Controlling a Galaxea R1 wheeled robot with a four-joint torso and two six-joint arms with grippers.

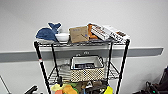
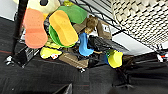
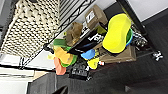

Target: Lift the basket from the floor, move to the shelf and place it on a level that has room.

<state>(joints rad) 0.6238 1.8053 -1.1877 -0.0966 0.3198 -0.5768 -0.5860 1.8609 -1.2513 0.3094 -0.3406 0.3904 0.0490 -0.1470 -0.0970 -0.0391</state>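
I see the small beige woven wicker basket with white lining [image 1: 87, 68] already resting on the silvery wire-grid middle tier [image 1: 53, 76] of the tall black wire rack [image 1: 40, 60], long axis running across the rack. Both wrist views look down past its weave; I cannot tell whether either gripper's fingers are spread or closed

Dark tip of the left arm [image 1: 32, 89] low at the head view's edge.
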